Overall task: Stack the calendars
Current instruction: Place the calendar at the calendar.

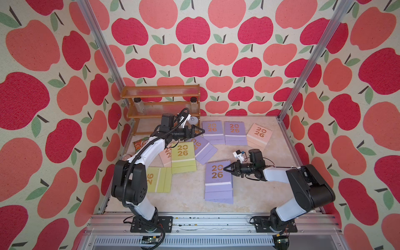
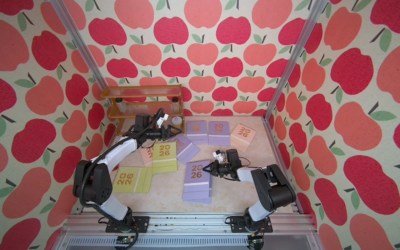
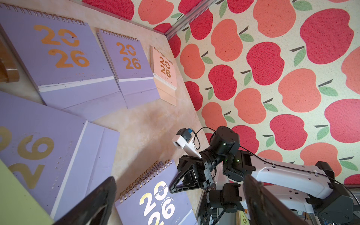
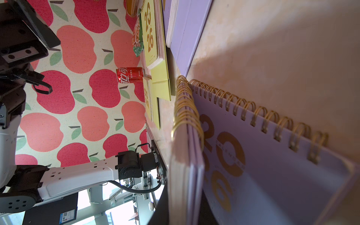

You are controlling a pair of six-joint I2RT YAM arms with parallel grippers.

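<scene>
At the back left corner, a wooden rack holds two jars on its middle shelf. Left gripper: jaws spread wide, empty, hovering above a slanted lilac calendar. Right gripper: clamped on the right edge of the top lilac calendar of a near-centre stack.
</scene>
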